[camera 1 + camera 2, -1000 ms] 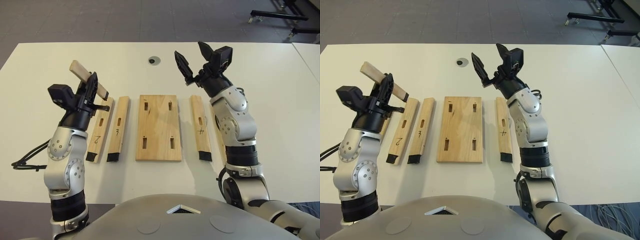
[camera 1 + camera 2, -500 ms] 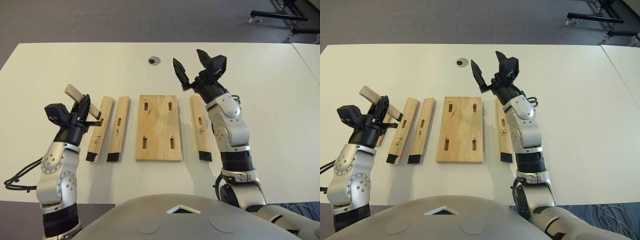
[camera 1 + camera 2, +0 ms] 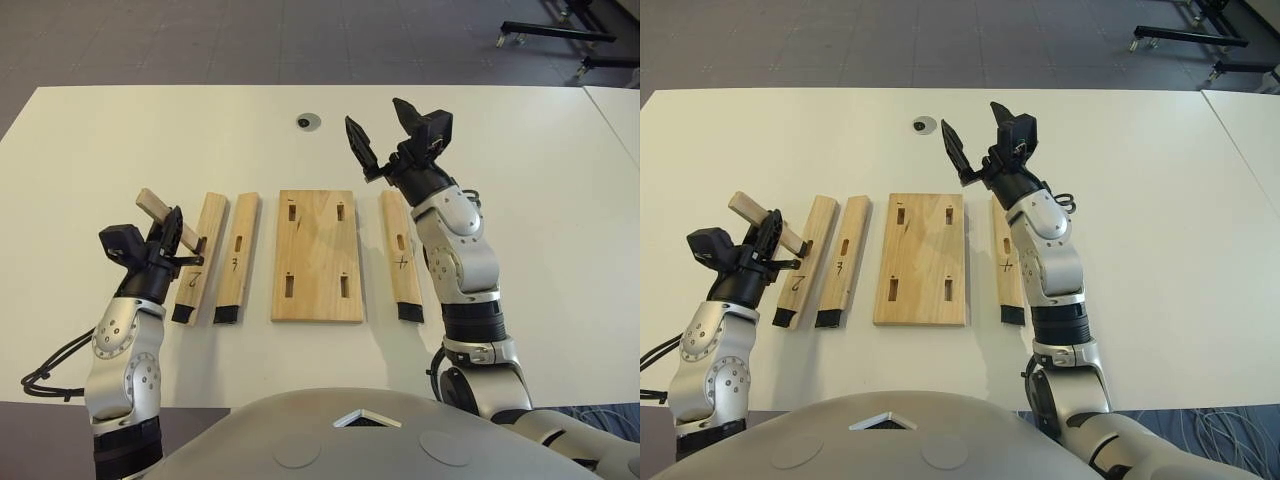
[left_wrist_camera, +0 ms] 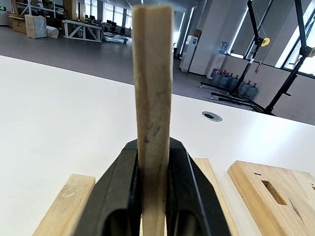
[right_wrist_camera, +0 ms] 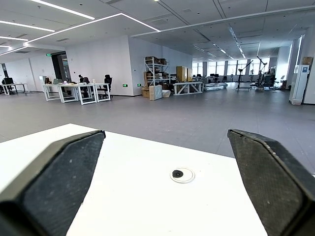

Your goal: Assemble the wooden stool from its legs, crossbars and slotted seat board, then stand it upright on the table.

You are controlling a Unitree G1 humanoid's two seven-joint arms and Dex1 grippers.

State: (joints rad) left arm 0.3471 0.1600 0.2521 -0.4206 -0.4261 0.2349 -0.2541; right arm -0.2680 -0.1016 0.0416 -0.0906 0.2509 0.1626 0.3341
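Note:
The slotted seat board (image 3: 317,254) lies flat at the table's middle. Two legs (image 3: 198,256) (image 3: 236,257) with dark ends lie side by side to its left, and a third leg (image 3: 401,254) lies to its right. My left gripper (image 3: 172,232) is shut on a short wooden crossbar (image 3: 160,214), holding it tilted just above the outer left leg; in the left wrist view the crossbar (image 4: 152,108) stands between the dark fingers (image 4: 120,187). My right gripper (image 3: 385,132) hangs open and empty above the far end of the right leg.
A round grommet (image 3: 309,121) sits in the white table (image 3: 540,180) beyond the board. Bare tabletop spreads far left and right of the parts. A black frame (image 3: 560,32) stands on the floor beyond the table.
My left arm has come down and back toward me, carrying the crossbar lower, to just over the outer left leg. The right gripper has shifted slightly left and down, staying open.

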